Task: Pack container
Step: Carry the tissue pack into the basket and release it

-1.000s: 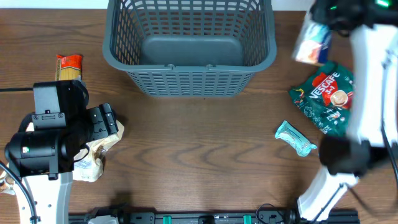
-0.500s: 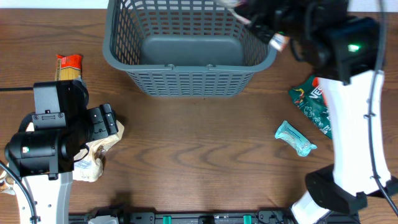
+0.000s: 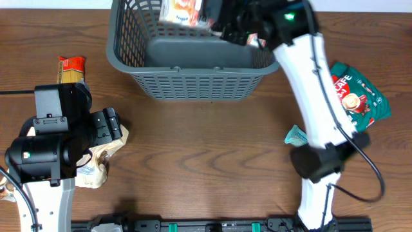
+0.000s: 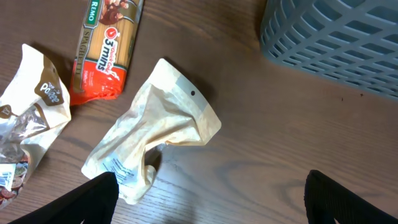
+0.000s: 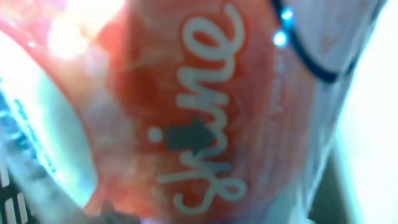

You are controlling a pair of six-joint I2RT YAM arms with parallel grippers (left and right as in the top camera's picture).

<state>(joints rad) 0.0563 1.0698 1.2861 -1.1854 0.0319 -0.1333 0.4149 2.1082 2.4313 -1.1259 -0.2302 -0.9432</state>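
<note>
1. Right gripper point(image 3: 215, 18), seen from overhead, is clamped on a glossy white-and-orange packet point(image 3: 183, 11). It holds the packet above the far inner side of the large dark grey plastic basket point(image 3: 196, 80), which has slatted lattice sides, a thick rim and a solid bottom. The basket stands at the far middle of the brown wood-grain table point(image 3: 206, 161). To the right lie a crinkled green foil bag point(image 3: 357, 96) printed "NESCAFE" and a small teal wrapper point(image 3: 296, 135), partly behind the arm. On the left, the left gripper point(image 3: 112, 125) hovers over a crumpled beige pouch point(image 3: 95, 169), with a red-orange pasta packet point(image 3: 72, 67) beyond it.

2. From the left wrist, the left gripper point(image 4: 210, 180) has its dark fingers point(image 4: 93, 199) spread wide with nothing between them. Below lies the beige pouch point(image 4: 155, 140), matte, creased, with a small round hole near one corner. The pasta packet point(image 4: 102, 50) reads "3 mins". A white-and-brown pouch point(image 4: 31, 112) lies at the left edge. A basket corner point(image 4: 336, 37) shows at top right, looking bluish-grey.

3. From the right wrist, the packet point(image 5: 199, 124) fills the view as shiny red film with blurred white cursive lettering.
</note>
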